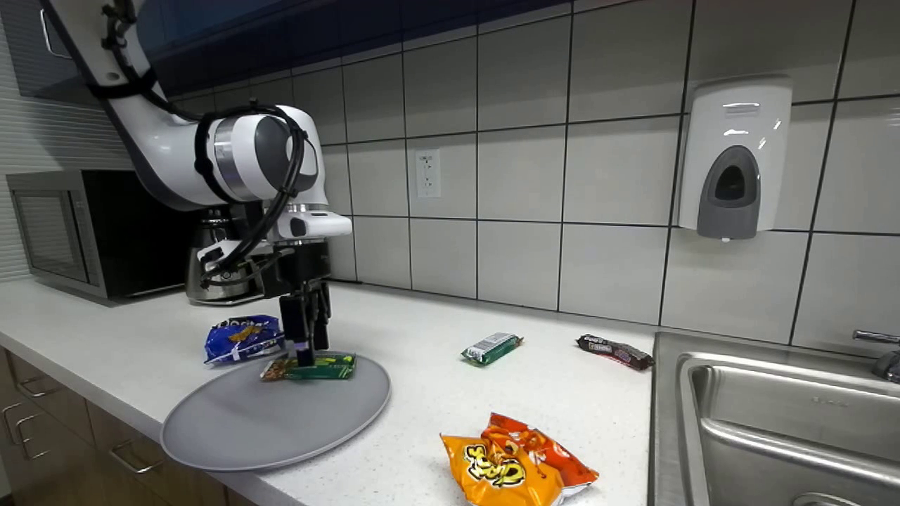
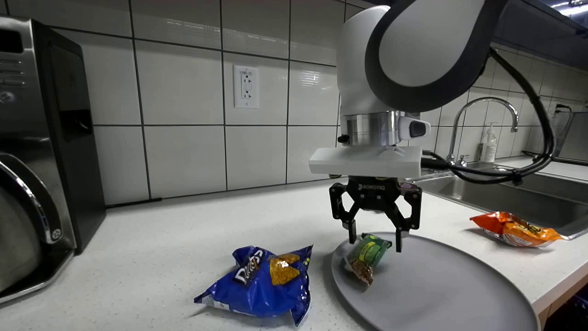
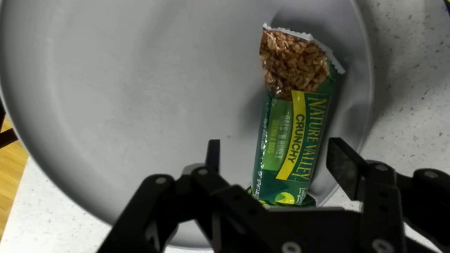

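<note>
Fingers (image 3: pixel 344 172) flank a green, yellow-striped granola bar (image 3: pixel 295 117) with a brown end.

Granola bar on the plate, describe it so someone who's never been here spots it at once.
On the white counter, find the round grey plate. Near its rim, by the open black gripper, lies the granola bar, green, brown at one end, marked Nature Valley. Unlike the other green bar, which lies on the counter, this one is on the plate.
</note>
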Robot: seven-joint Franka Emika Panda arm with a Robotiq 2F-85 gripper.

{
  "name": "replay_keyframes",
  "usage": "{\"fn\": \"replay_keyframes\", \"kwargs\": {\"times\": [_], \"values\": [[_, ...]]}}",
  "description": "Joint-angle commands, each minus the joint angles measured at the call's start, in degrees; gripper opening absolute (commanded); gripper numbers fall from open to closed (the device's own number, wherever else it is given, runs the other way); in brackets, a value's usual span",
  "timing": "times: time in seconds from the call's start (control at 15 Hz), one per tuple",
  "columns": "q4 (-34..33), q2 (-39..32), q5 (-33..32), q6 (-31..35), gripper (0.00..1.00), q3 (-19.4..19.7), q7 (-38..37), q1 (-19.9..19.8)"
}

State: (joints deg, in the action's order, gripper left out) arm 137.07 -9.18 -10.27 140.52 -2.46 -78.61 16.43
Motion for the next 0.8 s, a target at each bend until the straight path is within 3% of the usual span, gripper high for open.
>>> {"fn": "replay_keyframes", "kwargs": {"times": [0.0, 0.73], "values": [[-0.01, 1.37, -0.94, -1.19, 1.0, -1.07, -1.14, -1.14], [-0.59, 2.57, -0.86, -0.89, 1.0, -0.41, 4.31, -3.5]]}}
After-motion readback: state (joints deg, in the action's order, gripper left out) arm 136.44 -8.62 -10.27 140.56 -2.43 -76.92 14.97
